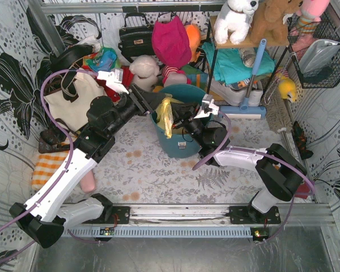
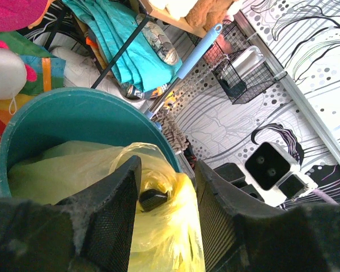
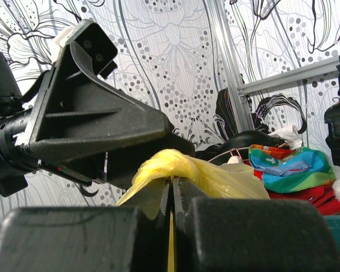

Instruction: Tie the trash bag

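The trash bag (image 1: 166, 116) is thin yellow plastic and sits inside the round teal bin (image 1: 181, 144), its top gathered into a bunch that rises above the rim. My left gripper (image 1: 157, 105) reaches in from the left. In the left wrist view it (image 2: 168, 165) is open, its two fingers standing on either side of the twisted bag top (image 2: 164, 238). My right gripper (image 1: 180, 120) comes from the right and is shut on a fold of the bag (image 3: 215, 175); a thin yellow strip shows between its closed fingers (image 3: 172, 184). No paper shows through.
A cream tote bag (image 1: 73, 99) lies left of the bin, an orange-striped cloth (image 1: 45, 167) nearer me. Soft toys, a black handbag (image 1: 136, 37) and a shelf crowd the back. A blue-handled mop (image 1: 255, 68) leans at back right beside a wire basket (image 1: 320, 51).
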Motion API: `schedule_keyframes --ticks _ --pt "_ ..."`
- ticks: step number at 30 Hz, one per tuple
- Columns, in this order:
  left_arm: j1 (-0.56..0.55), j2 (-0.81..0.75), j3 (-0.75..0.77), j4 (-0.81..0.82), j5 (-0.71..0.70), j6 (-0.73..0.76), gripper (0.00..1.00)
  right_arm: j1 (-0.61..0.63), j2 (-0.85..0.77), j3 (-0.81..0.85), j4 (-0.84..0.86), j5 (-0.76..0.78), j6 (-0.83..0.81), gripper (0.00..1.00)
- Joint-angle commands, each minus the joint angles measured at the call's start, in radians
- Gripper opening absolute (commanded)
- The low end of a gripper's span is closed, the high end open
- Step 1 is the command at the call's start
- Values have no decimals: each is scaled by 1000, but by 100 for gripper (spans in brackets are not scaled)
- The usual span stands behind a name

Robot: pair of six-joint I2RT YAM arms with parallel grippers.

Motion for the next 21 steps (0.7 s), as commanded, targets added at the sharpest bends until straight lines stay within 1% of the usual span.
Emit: schedule_keyframes --ticks 1,7,9,10,12,14,18,20,21 --pt "8 8 4 -11 -1 -7 50 6 -25 43 116 -8 -20 0" --pt "8 11 -12 -19 -4 -18 50 6 -24 46 117 -13 -17 0" --pt "8 10 -16 -14 -2 -20 48 6 -24 46 117 -13 -16 0" --pt "8 10 -17 -13 0 -19 45 6 -24 46 116 -13 -15 0" --pt "8 9 -17 -6 4 -20 36 6 -24 47 116 -12 -14 0" --pt "8 5 -17 0 6 -18 24 6 -24 47 116 -12 -13 0" --pt "9 8 -10 12 14 -17 7 6 -21 45 117 -13 -5 0" --pt "9 10 -8 27 24 -16 0 6 -21 45 117 -13 -2 0" --pt "9 11 -8 35 28 -19 0 6 -22 43 116 -12 -1 0"
